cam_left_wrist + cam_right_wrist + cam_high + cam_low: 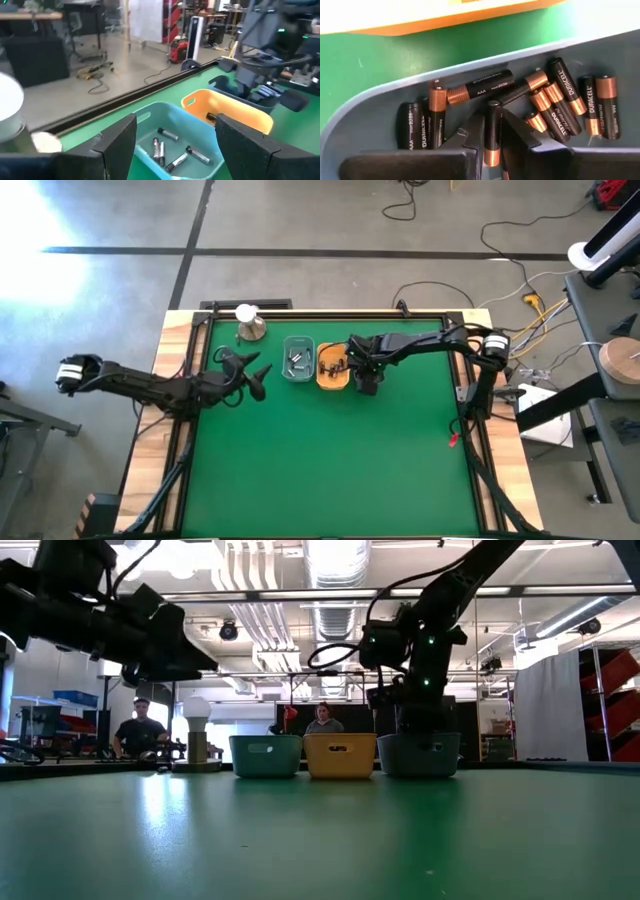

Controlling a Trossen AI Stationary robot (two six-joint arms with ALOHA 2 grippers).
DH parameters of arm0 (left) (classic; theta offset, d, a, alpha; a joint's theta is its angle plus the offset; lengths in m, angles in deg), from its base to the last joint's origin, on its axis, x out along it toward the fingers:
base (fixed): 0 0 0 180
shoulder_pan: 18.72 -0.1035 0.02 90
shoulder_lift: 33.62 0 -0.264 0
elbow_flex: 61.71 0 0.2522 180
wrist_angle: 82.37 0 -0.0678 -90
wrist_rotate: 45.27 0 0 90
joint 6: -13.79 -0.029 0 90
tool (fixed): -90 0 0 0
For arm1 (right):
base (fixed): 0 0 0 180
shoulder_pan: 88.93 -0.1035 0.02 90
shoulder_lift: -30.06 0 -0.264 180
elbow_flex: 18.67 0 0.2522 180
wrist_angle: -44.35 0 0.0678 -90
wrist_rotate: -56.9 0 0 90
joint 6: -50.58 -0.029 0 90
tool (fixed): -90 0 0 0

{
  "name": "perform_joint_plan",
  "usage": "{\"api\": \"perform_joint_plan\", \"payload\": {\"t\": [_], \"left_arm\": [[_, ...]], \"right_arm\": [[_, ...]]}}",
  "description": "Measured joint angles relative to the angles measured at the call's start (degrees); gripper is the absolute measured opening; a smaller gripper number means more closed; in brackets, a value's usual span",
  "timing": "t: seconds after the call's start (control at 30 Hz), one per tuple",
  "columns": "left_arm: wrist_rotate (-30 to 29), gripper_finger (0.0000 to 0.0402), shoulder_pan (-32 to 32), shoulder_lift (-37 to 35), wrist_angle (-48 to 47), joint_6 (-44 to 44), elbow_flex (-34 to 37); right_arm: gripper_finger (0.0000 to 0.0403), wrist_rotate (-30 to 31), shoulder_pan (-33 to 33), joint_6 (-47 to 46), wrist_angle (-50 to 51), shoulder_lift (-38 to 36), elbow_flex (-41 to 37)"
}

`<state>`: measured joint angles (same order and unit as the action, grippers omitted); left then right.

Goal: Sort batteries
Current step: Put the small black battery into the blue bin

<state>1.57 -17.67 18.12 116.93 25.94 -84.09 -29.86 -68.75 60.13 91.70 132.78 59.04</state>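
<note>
Right jaws narrow, pinching one upright battery (492, 131) (others (560, 100) loose in grey tray (370, 107)).

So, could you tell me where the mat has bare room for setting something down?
The green mat is bare across its near half, below both arms. It is crowded at the far edge: the dome, teal tray, orange tray, and the right gripper down among the batteries.

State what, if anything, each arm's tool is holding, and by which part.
The right tool grips one black-and-copper cylindrical battery across its body, inside the grey-blue plastic tray. The left tool, open beside the teal tray, holds nothing.
</note>
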Motion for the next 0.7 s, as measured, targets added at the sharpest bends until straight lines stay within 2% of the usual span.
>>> {"api": "perform_joint_plan", "payload": {"t": [0.23, 0.43, 0.57, 0.7], "left_arm": [[0.9, 0.0246, -6.6, 0.0, -6.5, 8.7, 0.0], [5.2, 0.0246, -16.8, 0.7, -13.9, 16.6, 0.0], [5.1, 0.0246, -22.6, 2.3, -16.7, 21.6, 0.0], [5.2, 0.0246, -27.0, 5.5, -16.5, 21.9, 0.0]], "right_arm": [[0.0079, -0.2, 0.0, -0.7, 0.2, -0.2, -0.2], [0.0137, -0.3, -0.1, 0.5, 1.7, -0.7, 0.3], [0.0178, -0.3, -0.3, 0.8, 3.1, -3.1, 0.9], [0.0214, -0.3, -0.4, 1.3, 3.4, -6.8, 1.1]]}}
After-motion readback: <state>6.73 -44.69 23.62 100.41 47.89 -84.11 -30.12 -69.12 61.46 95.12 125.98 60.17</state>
